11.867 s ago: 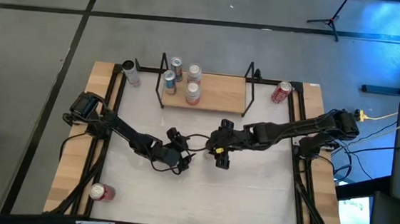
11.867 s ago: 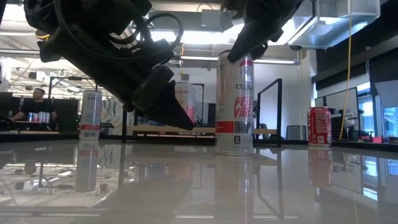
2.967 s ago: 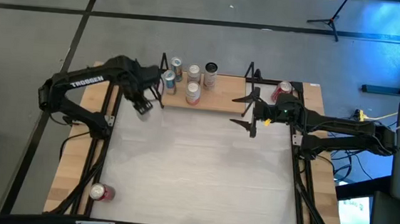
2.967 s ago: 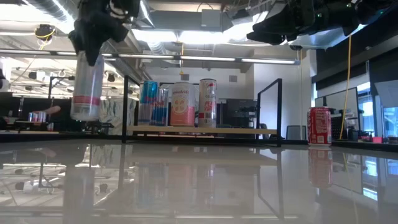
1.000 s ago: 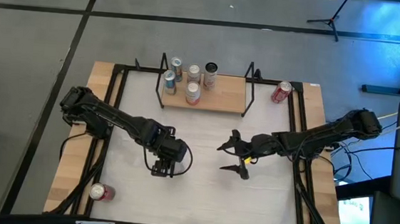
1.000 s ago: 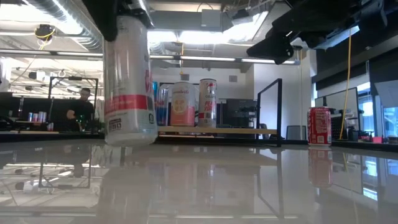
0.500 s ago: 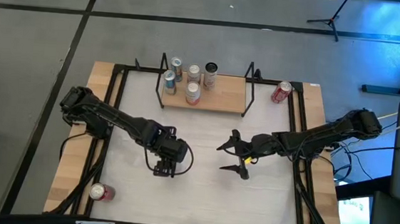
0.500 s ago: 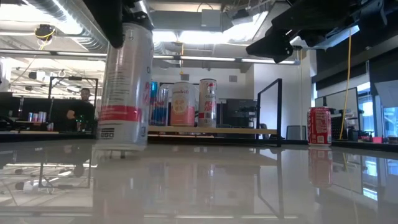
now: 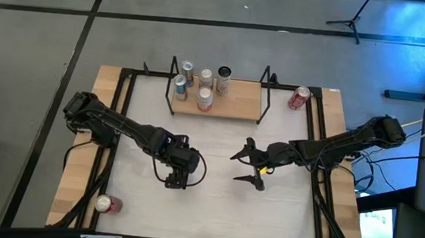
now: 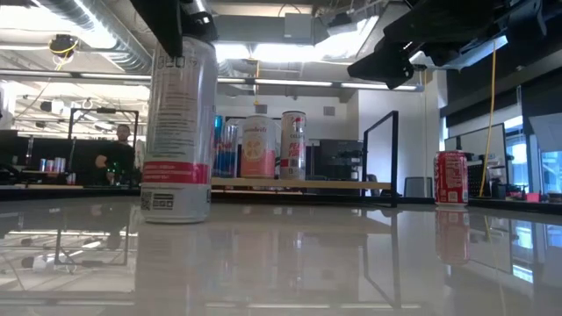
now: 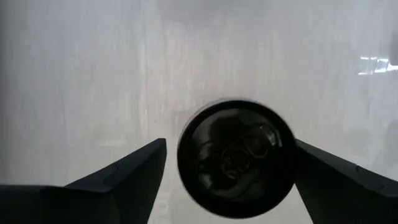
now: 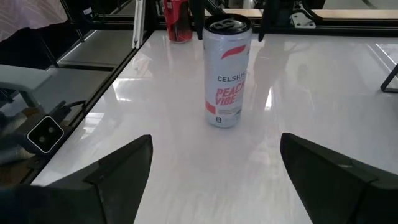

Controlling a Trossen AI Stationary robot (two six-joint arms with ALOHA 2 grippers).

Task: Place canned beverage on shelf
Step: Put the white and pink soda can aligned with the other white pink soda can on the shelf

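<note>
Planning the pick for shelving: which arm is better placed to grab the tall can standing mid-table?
Probably left. The left gripper hangs straight over the can, open fingers flanking its top, so it need only close. The right gripper is open and faces it, but stands apart.

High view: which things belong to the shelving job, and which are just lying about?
In play: Celsius can, left gripper around it, open right gripper, shelf.
Lying about: red can beside the shelf, second can at the table's left edge.
</note>
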